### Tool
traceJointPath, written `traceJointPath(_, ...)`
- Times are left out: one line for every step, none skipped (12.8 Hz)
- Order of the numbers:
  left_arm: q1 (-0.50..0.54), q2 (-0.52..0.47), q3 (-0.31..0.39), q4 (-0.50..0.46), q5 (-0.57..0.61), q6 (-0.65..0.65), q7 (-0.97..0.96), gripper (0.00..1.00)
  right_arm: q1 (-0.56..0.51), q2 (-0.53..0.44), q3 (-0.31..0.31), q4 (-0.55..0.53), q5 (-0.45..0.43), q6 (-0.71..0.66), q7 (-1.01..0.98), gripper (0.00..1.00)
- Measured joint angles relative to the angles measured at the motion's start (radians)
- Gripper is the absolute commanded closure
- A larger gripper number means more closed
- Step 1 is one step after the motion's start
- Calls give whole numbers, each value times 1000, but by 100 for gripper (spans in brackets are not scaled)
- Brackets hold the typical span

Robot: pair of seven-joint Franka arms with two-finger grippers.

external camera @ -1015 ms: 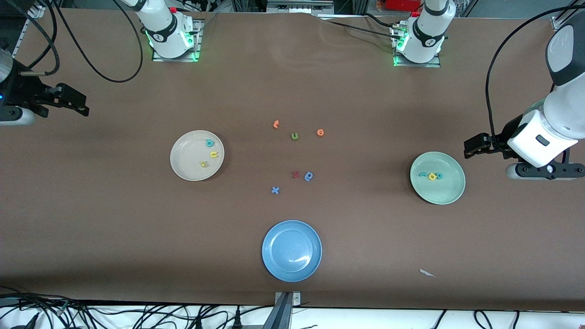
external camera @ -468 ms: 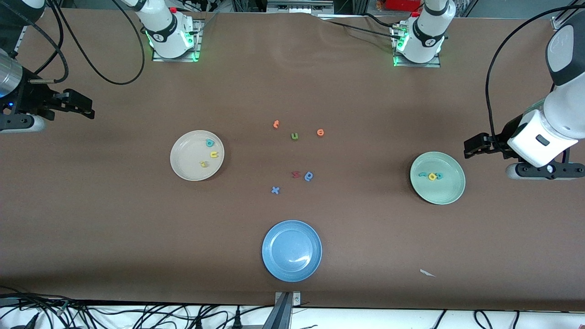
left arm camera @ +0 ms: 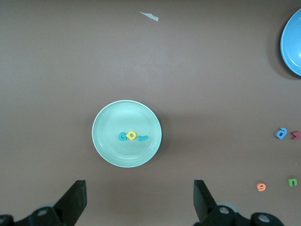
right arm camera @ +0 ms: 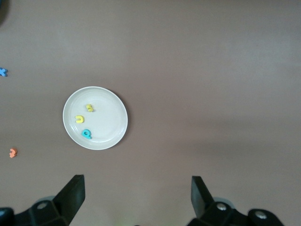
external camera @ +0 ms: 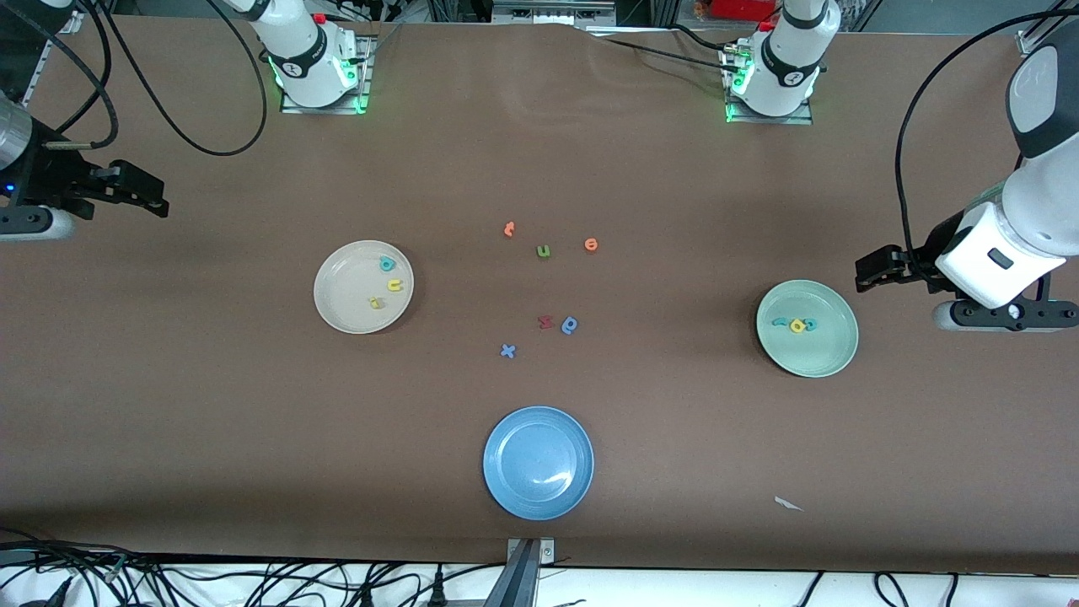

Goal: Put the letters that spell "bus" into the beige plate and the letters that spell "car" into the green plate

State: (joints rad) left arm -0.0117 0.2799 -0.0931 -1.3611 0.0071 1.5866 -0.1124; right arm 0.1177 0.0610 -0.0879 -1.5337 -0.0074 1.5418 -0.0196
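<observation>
Both the right claw [external camera: 156, 201] and the left claw [external camera: 864, 274] hang released. "car" letters [left arm camera: 132, 136] lie in a row in the green plate [left arm camera: 106, 141].

Even, diffuse light from overhead fills all three views, and the brown table [external camera: 674, 438] reads matte without hot spots. A small white glint sits on the blue plate [external camera: 539, 463]. Soft, faint shadows hug the rims of the beige plate [external camera: 363, 287] and the green plate [external camera: 807, 328]. Green lamps glow at both arm bases. The wrist views are sharp at the centre, slightly darker toward their corners.
</observation>
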Motion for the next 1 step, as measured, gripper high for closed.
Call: traceJointPath(0,0,0,0,0,0,0,0,0,-1,-1,7,0,-1,0,0)
